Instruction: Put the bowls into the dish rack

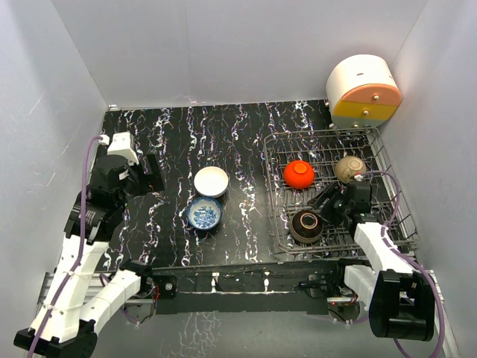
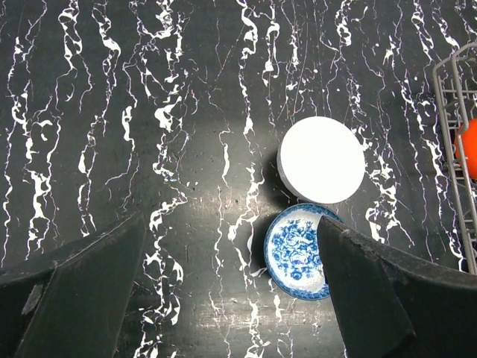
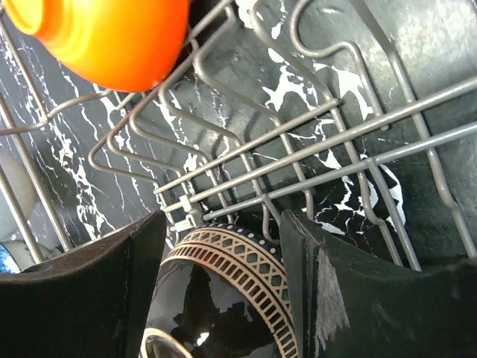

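The grey wire dish rack (image 1: 387,195) stands on the right of the table. In it are a red-orange bowl (image 1: 299,174), a tan bowl (image 1: 349,168) and a black bowl (image 1: 305,227) with a patterned band (image 3: 246,257). My right gripper (image 1: 323,209) reaches into the rack, and its fingers (image 3: 350,291) are open over the black bowl, its foot toward the camera. The red-orange bowl (image 3: 104,37) shows beyond the tines. A plain white bowl (image 1: 211,181) and a blue-and-white bowl (image 1: 204,214) sit touching on the table. My left gripper (image 1: 158,173) is open and empty, above and left of them (image 2: 231,224).
A white-orange-yellow drum container (image 1: 364,91) stands at the back right corner behind the rack. White walls close in the table on three sides. The rack's edge (image 2: 455,112) shows at the right of the left wrist view.
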